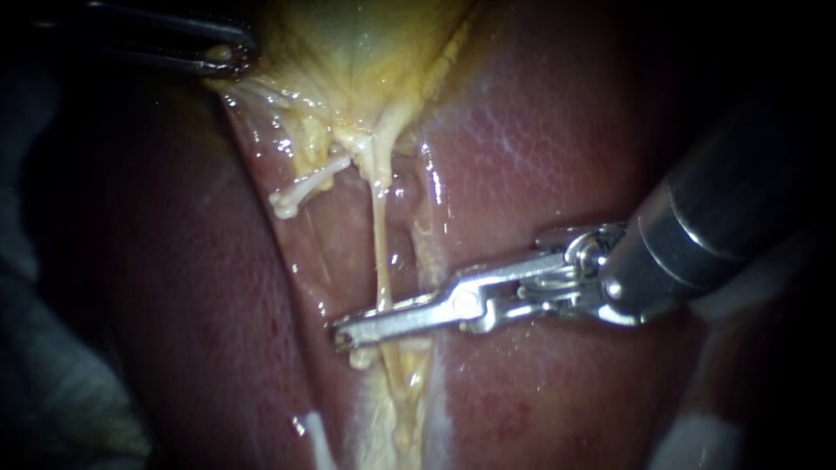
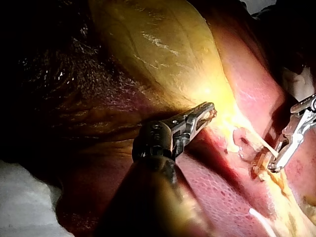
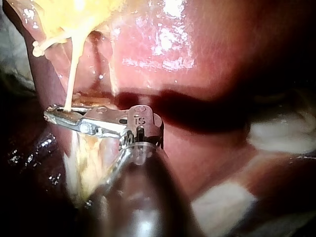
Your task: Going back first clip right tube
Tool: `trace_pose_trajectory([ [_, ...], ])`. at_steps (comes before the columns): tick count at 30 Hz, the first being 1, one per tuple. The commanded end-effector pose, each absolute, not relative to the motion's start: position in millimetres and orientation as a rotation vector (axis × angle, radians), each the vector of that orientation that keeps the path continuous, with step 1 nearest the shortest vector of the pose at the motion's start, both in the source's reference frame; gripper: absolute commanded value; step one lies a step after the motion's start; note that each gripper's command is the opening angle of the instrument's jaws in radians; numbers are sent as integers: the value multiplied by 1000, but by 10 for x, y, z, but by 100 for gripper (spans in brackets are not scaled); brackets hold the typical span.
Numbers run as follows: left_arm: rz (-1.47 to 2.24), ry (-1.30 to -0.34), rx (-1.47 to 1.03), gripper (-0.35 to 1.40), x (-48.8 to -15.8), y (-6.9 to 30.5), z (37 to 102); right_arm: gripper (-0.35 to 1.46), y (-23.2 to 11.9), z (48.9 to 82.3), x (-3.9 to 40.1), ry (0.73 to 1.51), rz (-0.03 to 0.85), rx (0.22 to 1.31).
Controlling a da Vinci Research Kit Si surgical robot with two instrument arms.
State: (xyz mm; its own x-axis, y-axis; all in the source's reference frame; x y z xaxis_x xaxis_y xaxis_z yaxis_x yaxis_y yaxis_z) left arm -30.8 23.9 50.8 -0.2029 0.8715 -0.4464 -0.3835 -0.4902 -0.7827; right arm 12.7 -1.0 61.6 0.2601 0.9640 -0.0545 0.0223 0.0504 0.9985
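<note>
Where the pale right tube stretches taut down the groove in the liver, the right instrument has its slim, bright steel jaws pressed together across it, pinching the strand from both sides. A frayed, yellowish tag of tissue hangs just below the jaws. The tube itself is thin as string, cream-coloured and smooth. Beside it, a plastic clip sticks out sideways and ends in a knobbly white tip. The liver is wet and glossy, pinkish-red with a fine mottled grain. At the top of the endoscope view the gallbladder is soft, yellow and slick, narrowing like a funnel toward the tubes. The left instrument, dark and dull, has its jaws clamped on the gallbladder's ragged edge.
</note>
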Motion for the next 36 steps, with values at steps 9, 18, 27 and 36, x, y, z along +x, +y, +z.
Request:
trace_pose_trajectory([
  [9, 1819, -659, -1152, -35, -308, 239, 508, 46, -6, 634, 131, 1157, 836, 1007],
  [18, 1819, -660, -1152, -35, -307, 239, 508, 50, -7, 630, 108, 1169, 585, 674],
  [27, 1819, -656, -1151, -35, -306, 239, 509, 50, -4, 606, 63, 1159, 339, 546],
  [36, 1819, -653, -1151, -35, -305, 240, 511, 50, 5, 558, 20, 1105, 229, 359],
])
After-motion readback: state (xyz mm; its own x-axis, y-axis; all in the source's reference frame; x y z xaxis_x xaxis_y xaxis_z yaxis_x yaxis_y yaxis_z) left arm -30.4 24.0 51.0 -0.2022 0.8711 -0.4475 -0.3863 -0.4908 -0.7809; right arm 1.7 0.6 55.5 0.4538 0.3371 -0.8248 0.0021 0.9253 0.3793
